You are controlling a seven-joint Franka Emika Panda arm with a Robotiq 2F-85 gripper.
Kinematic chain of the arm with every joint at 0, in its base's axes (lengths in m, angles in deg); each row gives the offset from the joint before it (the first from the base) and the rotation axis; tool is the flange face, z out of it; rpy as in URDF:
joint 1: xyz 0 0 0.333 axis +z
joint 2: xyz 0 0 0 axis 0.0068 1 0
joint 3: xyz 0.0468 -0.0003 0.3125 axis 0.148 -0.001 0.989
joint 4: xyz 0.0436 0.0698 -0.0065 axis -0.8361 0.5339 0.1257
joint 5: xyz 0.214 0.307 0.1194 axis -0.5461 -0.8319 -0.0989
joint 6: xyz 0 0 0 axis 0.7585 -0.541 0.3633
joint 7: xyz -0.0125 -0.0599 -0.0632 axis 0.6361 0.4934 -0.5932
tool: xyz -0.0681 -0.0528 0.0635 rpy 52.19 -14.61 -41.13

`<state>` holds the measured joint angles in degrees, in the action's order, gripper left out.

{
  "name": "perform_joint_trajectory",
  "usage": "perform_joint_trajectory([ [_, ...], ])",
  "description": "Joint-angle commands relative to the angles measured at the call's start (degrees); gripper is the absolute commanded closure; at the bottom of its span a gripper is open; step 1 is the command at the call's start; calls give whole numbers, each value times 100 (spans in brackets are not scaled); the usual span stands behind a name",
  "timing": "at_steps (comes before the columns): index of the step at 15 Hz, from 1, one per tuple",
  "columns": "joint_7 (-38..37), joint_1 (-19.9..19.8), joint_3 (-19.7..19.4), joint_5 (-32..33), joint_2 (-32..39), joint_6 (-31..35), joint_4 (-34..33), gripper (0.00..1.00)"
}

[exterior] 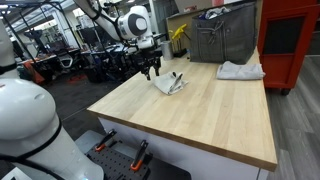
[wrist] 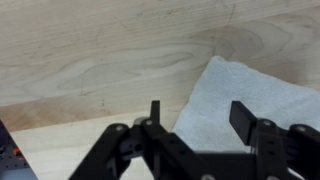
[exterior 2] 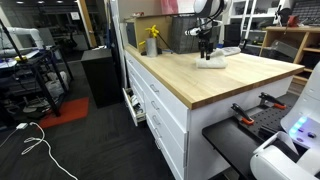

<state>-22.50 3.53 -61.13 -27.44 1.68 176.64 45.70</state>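
Wrist view shows my pincer (wrist: 197, 112) released: the two fingers stand apart with nothing between them. It hangs just above the near edge of the crumpled white cloth (wrist: 250, 80), which lies on the wooden surface (wrist: 90, 50). In an exterior view the pincer (exterior: 150, 70) is just beside this cloth (exterior: 170, 84) and, as far as I can tell, it does not touch it. I judge that the step in hand is the approach to the cloth, before any grasp. A grasp from here would call for moving a little further over the cloth, so that a raised fold comes between the fingers, and then for going down and clenching. The fabric looks soft and thin, so a descent that is too shallow could catch nothing. Well apart from the cloth, on its side away from the pincer, lies a second white cloth (exterior: 240, 70). I can read no brand, label or writing anywhere; the pictures are too small for that.
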Motion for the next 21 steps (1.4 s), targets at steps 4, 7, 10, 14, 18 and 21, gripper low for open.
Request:
perform_joint_trajectory([
  [4, -531, -155, -358, 657, -140, 554, 392, 80],
  [7, -935, -126, -499, 1182, -145, 623, 351, 100],
  [10, -1340, -77, -555, 1760, -174, 555, 319, 100],
  [14, -1858, -32, -532, 2393, -156, 560, 273, 100],
  [18, -2175, 11, -488, 2722, 29, 556, 116, 100],
  [21, -2361, 89, -501, 3042, 270, 525, -65, 100],
])
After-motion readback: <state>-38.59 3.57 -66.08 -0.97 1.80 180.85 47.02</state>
